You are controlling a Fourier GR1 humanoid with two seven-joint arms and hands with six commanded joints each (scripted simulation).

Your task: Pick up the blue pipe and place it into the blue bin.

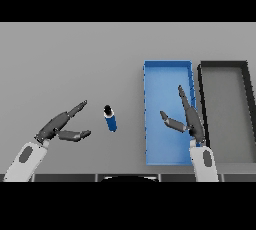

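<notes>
At lower left of the frame, fingers (75,109) of the left hand (56,126) spread and relaxed, thumb held apart below them, grasping nothing. Just right of those fingertips, apart from them and untouched, the blue pipe (111,120), standing upright on the grey bench (70,59) with its dark cap toward the top of the frame and its blue body toward the bottom. Pointed toward the pipe, near it, but no contact visible.

At lower right of the frame, fingers of the right hand (190,119) likewise straight and released, thumb out to the left, holding nothing, hanging over the right part of the blue bin (167,66). Nothing visible inside the bin besides that hand above it. Beside the bin, at the right edge of the frame, a dark bin (222,65) with a grey floor.

By the look of it, nothing of the task done yet: pipe not yet picked up, still well left of the blue bin. Left to do: closing on the pipe, lifting, carrying rightward, setting down within the blue walls.
</notes>
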